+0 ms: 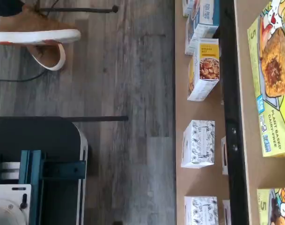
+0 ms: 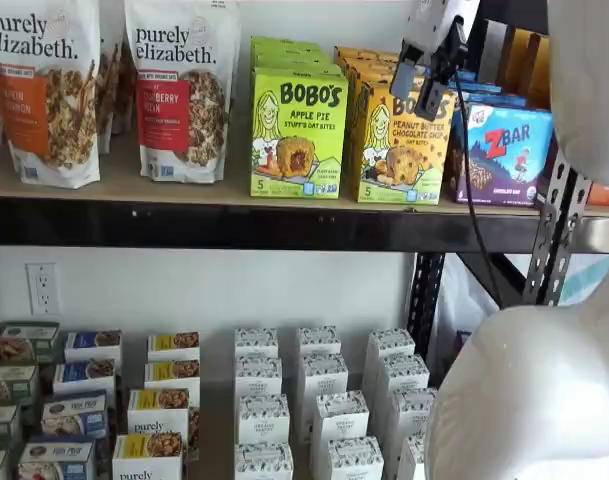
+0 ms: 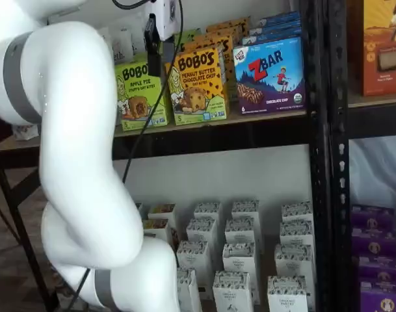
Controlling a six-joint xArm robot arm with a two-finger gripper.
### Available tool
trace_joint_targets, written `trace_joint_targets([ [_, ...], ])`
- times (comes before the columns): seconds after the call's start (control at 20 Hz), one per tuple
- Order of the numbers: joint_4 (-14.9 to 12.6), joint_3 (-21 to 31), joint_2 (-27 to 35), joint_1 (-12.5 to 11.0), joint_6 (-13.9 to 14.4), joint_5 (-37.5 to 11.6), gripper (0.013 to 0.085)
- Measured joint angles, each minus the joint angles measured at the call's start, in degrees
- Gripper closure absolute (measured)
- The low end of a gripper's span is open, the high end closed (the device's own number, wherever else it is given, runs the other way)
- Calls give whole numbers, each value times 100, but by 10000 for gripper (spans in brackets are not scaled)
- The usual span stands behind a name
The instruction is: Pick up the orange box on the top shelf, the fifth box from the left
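wrist view: lime-green box (image 1: 272, 79) at frame right, orange box (image 1: 274, 206) only a lower-right sliver | shelf view: pincer (image 2: 424, 85) upper right before orange box (image 2: 402, 145) on top shelf (image 2: 184, 222), grip state unreadable | shelf view: orange box (image 3: 198, 84) upper centre, pincer (image 3: 152, 62) just left | step: approach; next: centre, advance, clamp

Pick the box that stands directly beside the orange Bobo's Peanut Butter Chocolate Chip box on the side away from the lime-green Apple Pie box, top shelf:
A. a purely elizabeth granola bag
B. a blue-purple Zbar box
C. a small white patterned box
B: in both shelf views the Zbar box stands on the top shelf next to the orange box, opposite the Apple Pie box.
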Motion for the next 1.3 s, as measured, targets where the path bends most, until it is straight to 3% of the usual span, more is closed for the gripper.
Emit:
trace_joint_targets([
  [0.4, 48, -95, 73, -84, -59, 186, 130],
  [1.3, 692, 400, -296, -359, -187, -903, 130],
])
